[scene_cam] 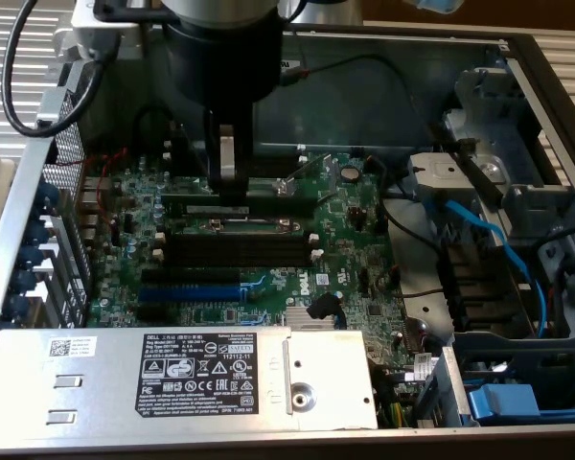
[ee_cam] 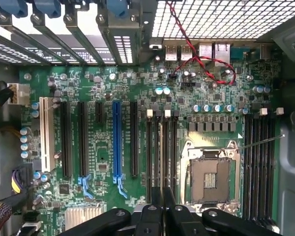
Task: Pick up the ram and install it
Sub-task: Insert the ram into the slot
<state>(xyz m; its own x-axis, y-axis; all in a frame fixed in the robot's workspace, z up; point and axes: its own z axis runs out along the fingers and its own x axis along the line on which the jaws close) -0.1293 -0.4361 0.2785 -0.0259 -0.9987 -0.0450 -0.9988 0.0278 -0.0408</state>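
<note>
End effector (scene_cam: 228,190) nearly shut, pinching the ram (scene_cam: 187,199) on edge at mem slots of the motherboard (scene_cam: 350,254).

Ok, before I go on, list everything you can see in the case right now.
motherboard: one, green, floor of the open case
processor socket: one, silver frame, mid-board
memory slots: two banks, black with white end clips, either side of the processor socket
blue expansion slot: one, blue, among black expansion slots
labelled metal box: one, silver, along the exterior view's lower edge
cable: one, blue, exterior view's right bay
twisted wire: one, red and black, by the rear ports
ram: one, dark green-black, in the gripper above the memory slots
gripper: one, black, shut on the ram
</note>
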